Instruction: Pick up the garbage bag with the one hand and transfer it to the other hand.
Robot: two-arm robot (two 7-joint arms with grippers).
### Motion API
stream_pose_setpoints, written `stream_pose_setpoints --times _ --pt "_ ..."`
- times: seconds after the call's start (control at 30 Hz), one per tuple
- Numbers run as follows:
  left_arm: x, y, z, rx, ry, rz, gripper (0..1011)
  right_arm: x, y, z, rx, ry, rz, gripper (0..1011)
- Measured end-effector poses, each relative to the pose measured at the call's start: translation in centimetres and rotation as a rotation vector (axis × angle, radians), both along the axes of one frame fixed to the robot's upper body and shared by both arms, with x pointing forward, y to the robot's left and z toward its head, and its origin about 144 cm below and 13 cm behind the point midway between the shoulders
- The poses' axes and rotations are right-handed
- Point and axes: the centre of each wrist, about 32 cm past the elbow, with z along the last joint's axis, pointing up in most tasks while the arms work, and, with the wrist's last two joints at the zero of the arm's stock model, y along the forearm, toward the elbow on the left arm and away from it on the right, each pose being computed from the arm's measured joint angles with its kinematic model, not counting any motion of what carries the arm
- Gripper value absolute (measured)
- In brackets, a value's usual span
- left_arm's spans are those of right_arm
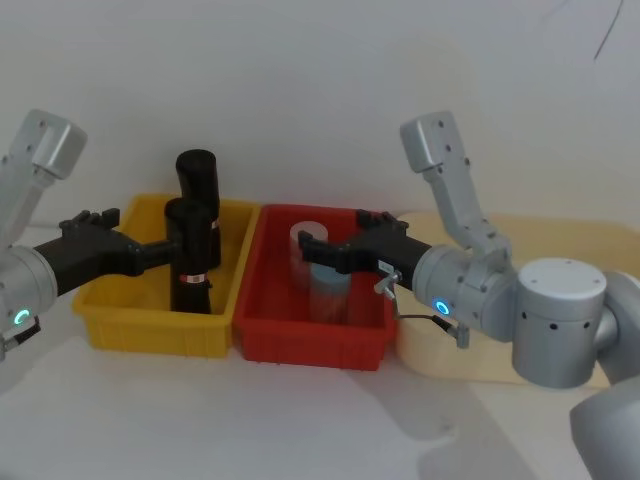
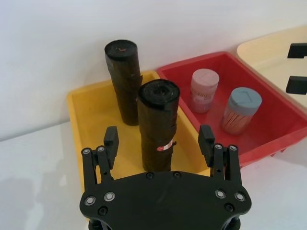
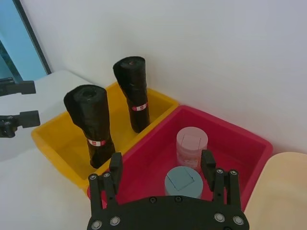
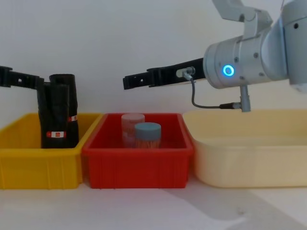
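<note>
While the left tool (image 2: 159, 135) stands open about the nearer garbage bag (image 2: 156, 115) (contact unclear), the right tool (image 3: 161, 160) hangs open, empty.

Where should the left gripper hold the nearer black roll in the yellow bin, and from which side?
Probably its upper half, above the label, coming level from the robot's left: the roll stands upright, taller than the yellow bin, facing the open left gripper.
</note>
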Motion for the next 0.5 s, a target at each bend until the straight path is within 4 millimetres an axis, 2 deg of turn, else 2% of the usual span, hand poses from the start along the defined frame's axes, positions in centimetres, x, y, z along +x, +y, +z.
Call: stream_pose_setpoints --times 0.5 --pt "2.3 1.2 -1.0 0.016 0.012 -0.041 1001 1.4 0.7 -0.3 -0.011 0.025 0.011 1000"
